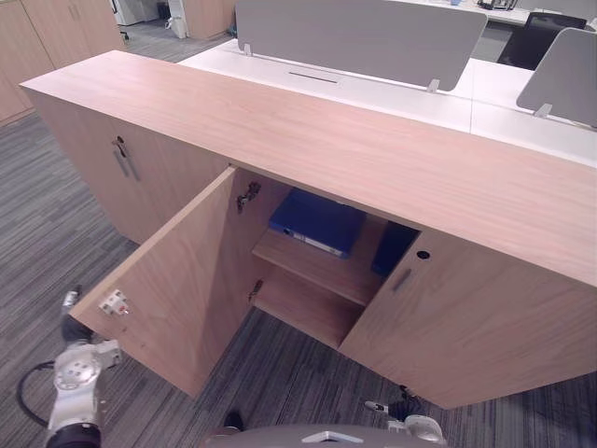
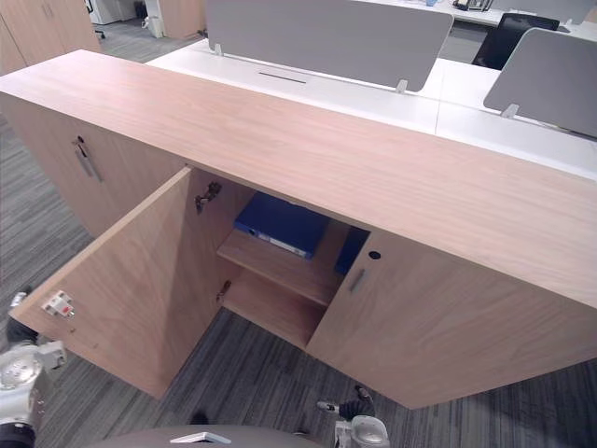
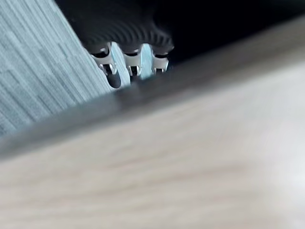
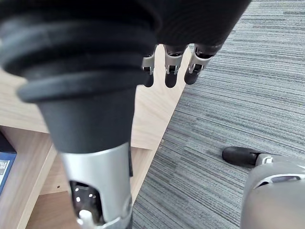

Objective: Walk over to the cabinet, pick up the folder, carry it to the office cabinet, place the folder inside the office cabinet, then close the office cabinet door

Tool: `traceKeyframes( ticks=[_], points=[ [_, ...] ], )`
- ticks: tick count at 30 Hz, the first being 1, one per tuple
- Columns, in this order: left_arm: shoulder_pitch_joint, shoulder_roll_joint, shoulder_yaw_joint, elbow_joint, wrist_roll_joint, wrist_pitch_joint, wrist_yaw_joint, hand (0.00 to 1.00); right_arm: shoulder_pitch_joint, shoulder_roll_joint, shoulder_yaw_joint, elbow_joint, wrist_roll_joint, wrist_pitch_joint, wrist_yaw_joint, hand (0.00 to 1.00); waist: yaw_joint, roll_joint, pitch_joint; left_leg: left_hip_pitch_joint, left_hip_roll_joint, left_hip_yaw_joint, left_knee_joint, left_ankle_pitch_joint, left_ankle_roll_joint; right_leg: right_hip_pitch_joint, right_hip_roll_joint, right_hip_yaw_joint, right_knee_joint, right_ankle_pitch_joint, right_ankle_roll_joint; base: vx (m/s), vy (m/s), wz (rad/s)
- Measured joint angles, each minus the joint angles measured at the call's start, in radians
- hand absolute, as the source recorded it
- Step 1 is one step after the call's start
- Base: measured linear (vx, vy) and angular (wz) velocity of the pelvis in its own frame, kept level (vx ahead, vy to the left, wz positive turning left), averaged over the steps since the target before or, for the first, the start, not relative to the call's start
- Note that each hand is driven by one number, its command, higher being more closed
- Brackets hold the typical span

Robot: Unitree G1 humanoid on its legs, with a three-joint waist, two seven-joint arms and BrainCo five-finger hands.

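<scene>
A blue folder (image 1: 317,222) lies flat on the upper shelf (image 1: 322,266) inside the wooden office cabinet (image 1: 308,140). The cabinet's left door (image 1: 177,289) is swung wide open toward me. My left hand (image 1: 71,327) is low at that door's outer edge, and in the left wrist view my left hand (image 3: 131,59) is partly behind the door's wood. My right hand (image 4: 169,71) hangs over the carpet in front of the cabinet, fingers relaxed and empty. A corner of the folder (image 4: 4,169) shows beside it.
A second blue folder (image 1: 392,247) stands at the right of the compartment, partly behind the closed right door (image 1: 466,327). Another closed door with a handle (image 1: 123,161) is further left. White desks with grey screens (image 1: 364,37) stand behind. Grey carpet (image 1: 47,243) surrounds the cabinet.
</scene>
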Motion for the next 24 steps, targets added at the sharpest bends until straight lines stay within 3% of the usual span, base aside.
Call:
traceKeyframes(
  ticks=[4,7,10,19,24],
  points=[
    [0.074,-0.094,-0.046,-0.075,-0.001,0.002,-0.018,0.00,0.005,0.009,-0.007,0.000,-0.001,0.001,0.000,0.00,-0.005,-0.004,-0.004,-0.001,-0.009,-0.004,0.000,-0.002,0.002,0.001,-0.001,0.024,-0.005,0.003,0.002,0.02,0.017,0.04],
    [0.118,-0.103,-0.077,-0.103,-0.001,0.001,-0.041,0.00,0.003,0.023,-0.010,0.000,-0.002,0.002,0.001,0.00,-0.001,-0.011,-0.014,-0.002,-0.012,-0.007,0.000,0.000,-0.001,0.003,-0.002,0.028,-0.007,0.018,0.008,0.06,0.002,0.05],
    [0.146,-0.120,-0.083,-0.112,-0.001,0.001,-0.054,0.00,0.000,0.030,-0.021,0.000,-0.002,0.003,0.001,0.00,0.005,0.004,-0.016,-0.001,-0.014,0.002,0.001,0.005,0.006,0.008,-0.001,0.034,-0.019,0.032,0.021,0.06,-0.005,-0.06],
    [0.203,-0.141,-0.196,-0.116,-0.001,0.006,-0.111,0.00,-0.014,0.037,-0.020,0.000,-0.011,0.003,0.001,0.00,0.007,0.009,-0.017,0.027,-0.013,0.044,0.000,-0.002,0.006,0.014,-0.001,0.079,-0.031,0.042,0.014,-0.03,0.004,-0.14],
    [0.212,-0.184,-0.293,-0.113,0.000,0.024,-0.151,0.00,-0.011,0.038,-0.018,0.000,-0.011,0.009,0.001,0.00,-0.026,0.006,-0.017,0.039,-0.012,0.089,0.000,-0.015,0.009,-0.006,0.000,0.131,-0.031,0.045,0.010,-0.09,0.025,-0.29]
  ],
)
